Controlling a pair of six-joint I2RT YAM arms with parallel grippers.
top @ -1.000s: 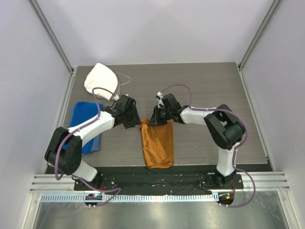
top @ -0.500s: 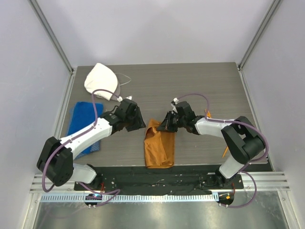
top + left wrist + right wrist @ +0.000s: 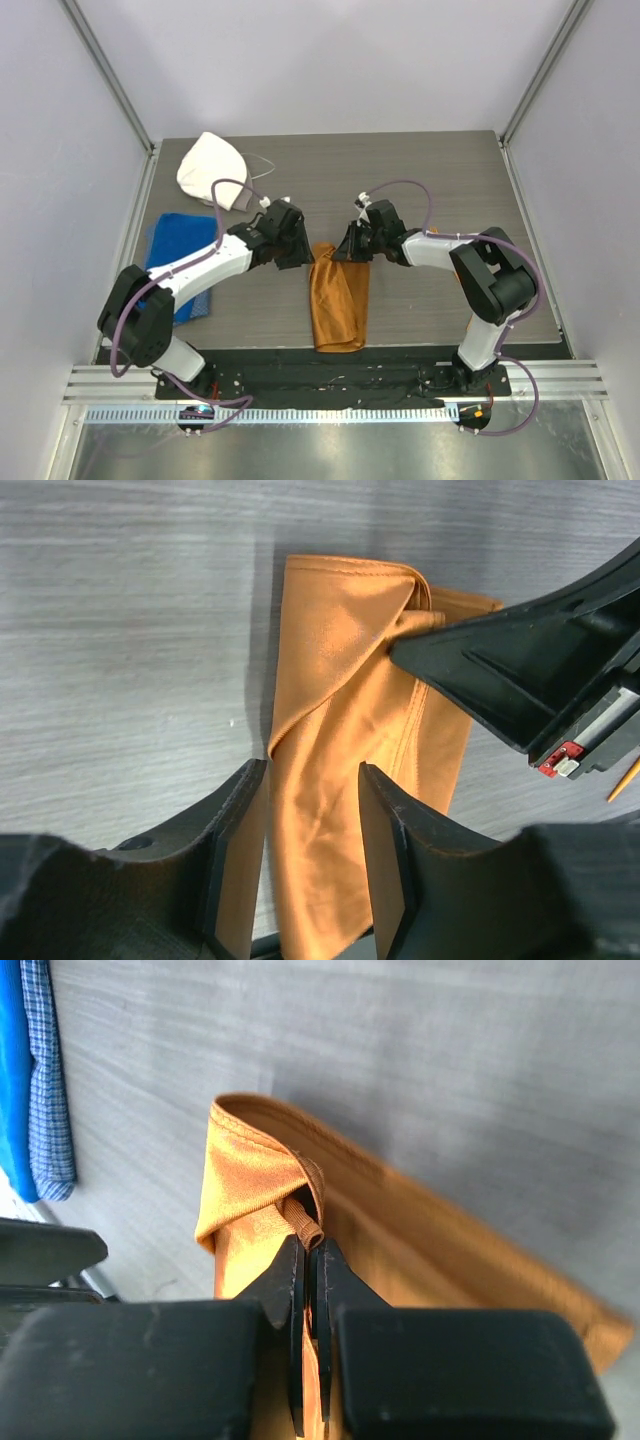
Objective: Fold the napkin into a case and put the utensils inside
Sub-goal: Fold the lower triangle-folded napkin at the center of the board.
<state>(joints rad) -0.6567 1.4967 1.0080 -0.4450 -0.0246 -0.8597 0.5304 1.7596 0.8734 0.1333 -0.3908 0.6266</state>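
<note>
The rust-orange napkin (image 3: 339, 298) lies as a narrow, long layered strip near the table's front, its far end rumpled. My right gripper (image 3: 349, 249) is shut on a folded edge at that far end, and the pinch shows close up in the right wrist view (image 3: 312, 1248) with the napkin (image 3: 255, 1175) bunched over the fingertips. My left gripper (image 3: 296, 252) hovers open at the strip's far left corner. In the left wrist view its jaws (image 3: 310, 780) straddle the napkin's (image 3: 340, 720) left edge without closing. A thin orange sliver (image 3: 625, 778) may be one of the utensils; orange bits show by the right arm in the top view.
A white rounded cloth cap (image 3: 212, 168) sits at the back left, and a blue towel (image 3: 172, 262) lies along the left edge under the left arm. The blue towel (image 3: 22, 1080) also shows beside checked fabric. Grey wood table (image 3: 430, 170) spreads behind and to the right.
The right gripper swung right and came partly back with the napkin's far edge, narrowing the cloth into a straighter strip. The left gripper moved right to the napkin's far left corner.
</note>
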